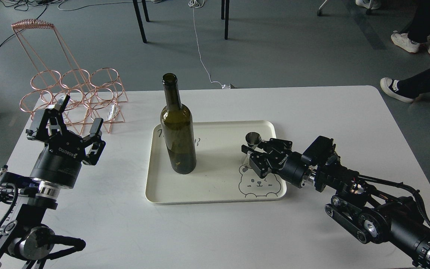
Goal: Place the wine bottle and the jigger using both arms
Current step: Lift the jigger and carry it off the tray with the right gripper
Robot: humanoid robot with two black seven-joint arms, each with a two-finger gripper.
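The wine bottle (178, 130), dark olive glass with no label, stands upright on the left part of a cream tray (215, 194). The small silver jigger (253, 139) stands near the tray's right edge. My right gripper (256, 149) reaches in low from the right, its fingers (248, 149) on either side of the jigger's narrow middle, with part of the lower cup showing below them. I cannot tell whether they press on it. My left gripper (65, 123) is open and empty. It is raised over the table's left side, well left of the bottle.
A copper wire bottle rack (75, 93) stands at the table's back left corner, just behind my left gripper. The tray has a bear drawing at its front right. Chair legs, cables and people's feet are on the floor beyond the table.
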